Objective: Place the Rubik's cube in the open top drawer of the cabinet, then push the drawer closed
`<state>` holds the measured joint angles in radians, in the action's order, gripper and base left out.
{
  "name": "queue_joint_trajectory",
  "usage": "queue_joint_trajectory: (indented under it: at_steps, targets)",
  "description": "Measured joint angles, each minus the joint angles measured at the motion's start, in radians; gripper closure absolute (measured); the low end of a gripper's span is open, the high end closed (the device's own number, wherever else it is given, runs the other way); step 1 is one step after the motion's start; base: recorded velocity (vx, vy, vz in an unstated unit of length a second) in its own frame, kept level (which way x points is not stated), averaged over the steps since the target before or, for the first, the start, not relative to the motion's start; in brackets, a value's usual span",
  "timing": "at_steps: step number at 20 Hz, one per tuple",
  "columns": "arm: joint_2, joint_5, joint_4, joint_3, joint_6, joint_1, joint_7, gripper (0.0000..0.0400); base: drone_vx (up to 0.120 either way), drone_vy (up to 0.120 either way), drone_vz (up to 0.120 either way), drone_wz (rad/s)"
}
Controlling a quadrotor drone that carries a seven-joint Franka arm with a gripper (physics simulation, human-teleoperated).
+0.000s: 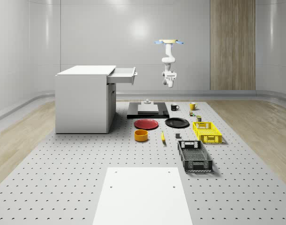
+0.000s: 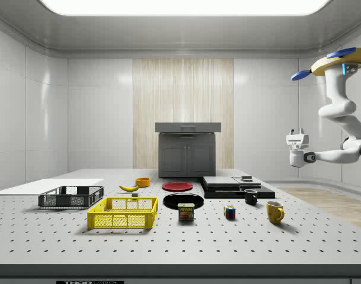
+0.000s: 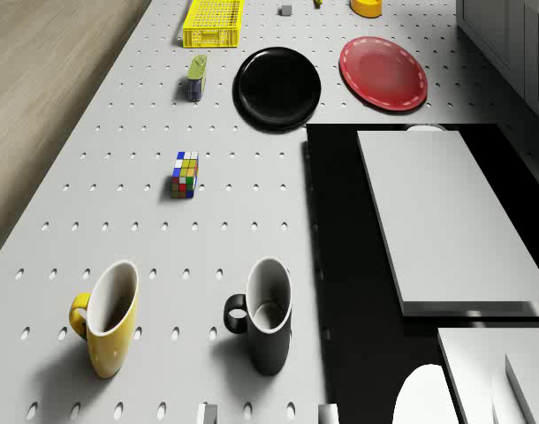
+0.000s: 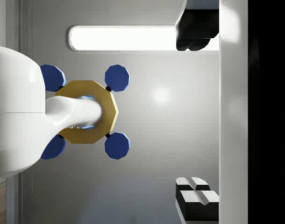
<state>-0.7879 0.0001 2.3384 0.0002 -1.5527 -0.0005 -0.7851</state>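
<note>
The Rubik's cube [image 3: 185, 174] lies on the perforated table, between the two mugs and a tin; I also see the cube [image 2: 229, 212] from the side and the cube [image 1: 191, 113] from above. The white cabinet [image 1: 84, 98] stands at the whole-scene view's left with its top drawer [image 1: 123, 75] pulled out. The drone [image 1: 169, 42] hovers high over the table's far end, well above the cube. My gripper [image 2: 297, 131] is turned upward, toward the drone [image 4: 86, 112]. The gripper [image 4: 195, 112] is open, and nothing sits between its fingers [image 4: 196, 193].
A yellow mug [image 3: 106, 318] and a black mug [image 3: 265, 315] stand close to the cube. Further on are a tin [image 3: 196, 78], a black plate [image 3: 277, 87], a red plate [image 3: 383, 72] and a yellow basket [image 3: 213, 22]. A black slab [image 3: 340, 265] carries a grey block.
</note>
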Motion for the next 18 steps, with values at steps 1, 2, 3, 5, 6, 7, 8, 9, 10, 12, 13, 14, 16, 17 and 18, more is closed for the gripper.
queue_joint_trajectory:
  at_steps: [1, 2, 3, 5, 6, 7, 8, 9, 10, 12, 13, 14, 16, 17, 18]
  targets:
    - [0.001, 0.000, -0.021, 0.000, 0.019, -0.001, 0.000, 0.0000, 0.000, 0.000, 0.000, 0.000]
    - [0.003, 0.000, -0.042, 0.001, 0.037, -0.001, 0.001, 0.0000, 0.000, 0.080, 0.000, 0.000]
    - [0.007, 0.001, -0.063, 0.001, 0.053, -0.002, 0.001, 0.0000, 0.080, 0.120, 0.000, 0.000]
    - [0.019, 0.001, -0.106, 0.001, 0.084, -0.002, 0.001, 0.0000, 0.120, 0.120, 0.000, 0.000]
    - [0.025, 0.001, -0.128, 0.001, 0.098, -0.003, 0.002, 0.0000, 0.120, 0.120, 0.000, 0.000]
    - [0.033, 0.001, -0.149, 0.002, 0.111, -0.003, 0.002, 0.0000, 0.120, 0.120, 0.000, 0.000]
    - [0.040, 0.001, -0.170, 0.002, 0.124, -0.003, 0.002, 0.0000, 0.120, 0.120, 0.000, 0.000]
    - [0.047, 0.001, -0.189, 0.002, 0.135, -0.004, 0.002, 0.0000, 0.120, 0.120, 0.000, 0.000]
    - [0.053, 0.002, -0.206, 0.002, 0.145, -0.004, 0.002, 0.0000, 0.120, 0.120, 0.000, 0.000]
    - [0.065, 0.002, -0.236, 0.003, 0.162, -0.004, 0.002, 0.0000, 0.120, 0.120, 0.000, 0.000]
    - [0.069, 0.002, -0.248, 0.003, 0.168, -0.005, 0.002, 0.0000, 0.120, 0.120, 0.000, 0.000]
    - [0.073, 0.002, -0.258, 0.003, 0.174, -0.005, 0.002, 0.0000, 0.120, 0.120, 0.000, 0.000]
    - [0.079, 0.002, -0.273, 0.003, 0.182, -0.005, 0.003, 0.0000, 0.120, 0.120, 0.000, 0.000]
    - [0.081, 0.002, -0.278, 0.003, 0.184, -0.006, 0.003, 0.0000, 0.120, 0.120, 0.000, 0.000]
    - [0.082, 0.002, -0.283, 0.003, 0.187, -0.006, 0.003, 0.0000, 0.120, 0.120, 0.000, 0.000]
